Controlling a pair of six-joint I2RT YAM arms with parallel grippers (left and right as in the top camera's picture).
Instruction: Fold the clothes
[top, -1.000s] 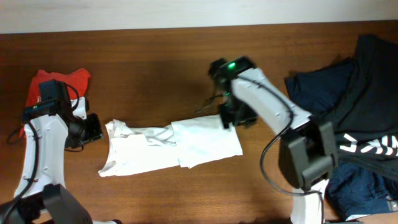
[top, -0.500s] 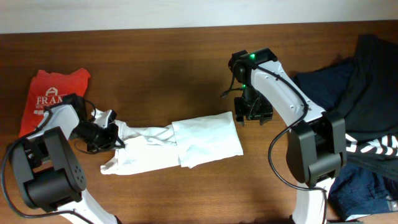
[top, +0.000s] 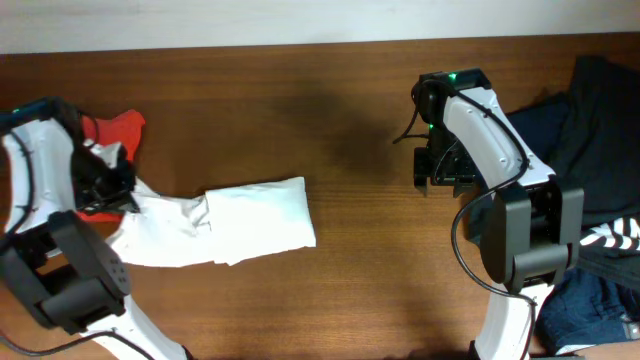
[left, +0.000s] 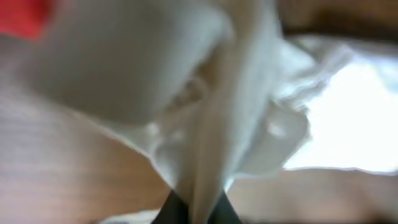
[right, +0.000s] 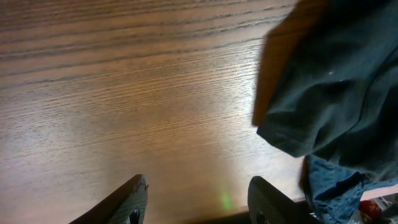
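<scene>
A white garment (top: 220, 222) lies partly folded on the wooden table at the left. My left gripper (top: 108, 188) is shut on its left end and holds that end lifted. The cloth (left: 211, 118) fills the left wrist view and runs down between the black fingers (left: 198, 208). My right gripper (top: 443, 172) is open and empty over bare wood, just left of the dark clothes pile (top: 580, 170). In the right wrist view its fingers (right: 198, 202) are spread, with dark cloth (right: 336, 93) at the right.
A red shirt (top: 112, 128) with white print lies at the far left, partly behind the left arm. The dark pile of blue and black clothes covers the table's right side. Bare wood (top: 340, 120) lies between the arms.
The left gripper has pulled the white garment leftwards and lifted its end toward the red shirt. The right gripper has moved right, away from the garment, toward the dark pile.
</scene>
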